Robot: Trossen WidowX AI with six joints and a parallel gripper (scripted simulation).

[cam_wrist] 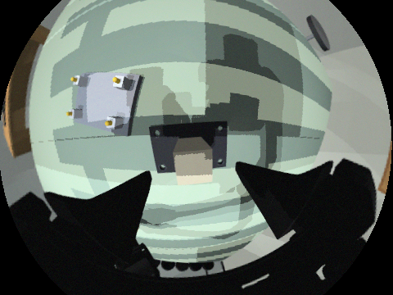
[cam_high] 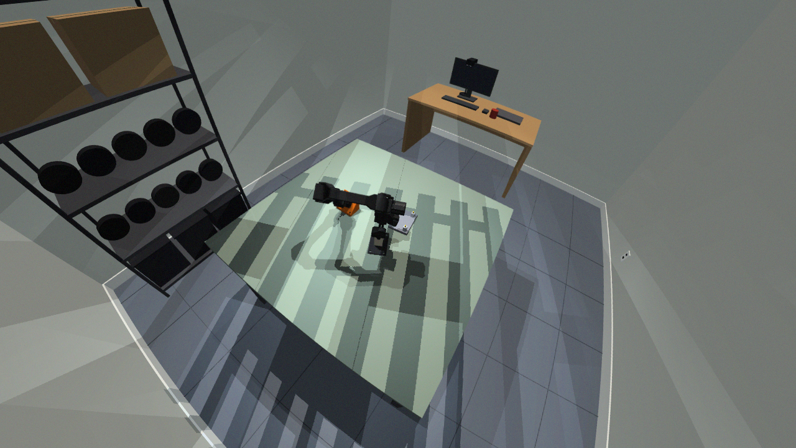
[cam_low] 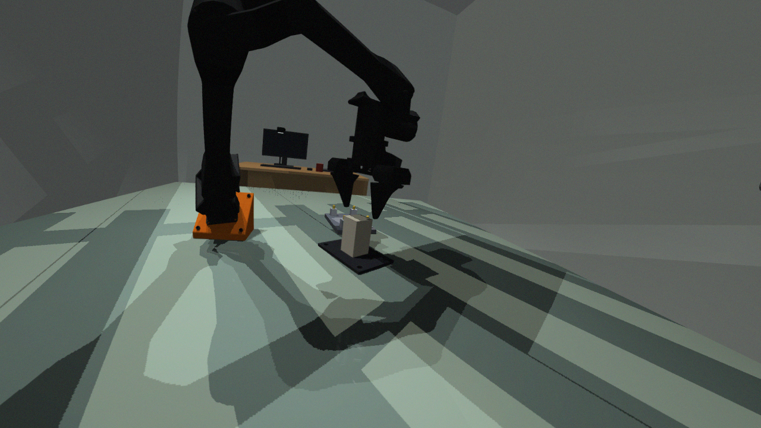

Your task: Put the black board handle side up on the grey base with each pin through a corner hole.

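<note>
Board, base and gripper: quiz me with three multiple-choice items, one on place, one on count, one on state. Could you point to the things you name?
1. Where is the board (cam_high: 371, 251) (cam_low: 359, 267) (cam_wrist: 164, 152)?
A) on the posts
B) on the table, beside the base (cam_high: 402, 224) (cam_wrist: 104, 98)
C) on the desk

2. How many gold pins show in the wrist view?
A) two
B) three
C) four

3. The gripper (cam_low: 360, 211) (cam_wrist: 195, 172) is:
A) open, holding nothing
B) shut on the handle (cam_low: 355, 236) (cam_wrist: 193, 164)
C) shut, empty

1 B: bare table shows between them.
2 C: one tops each corner post.
3 A: its fingers stand wide apart, above the handle.
</note>
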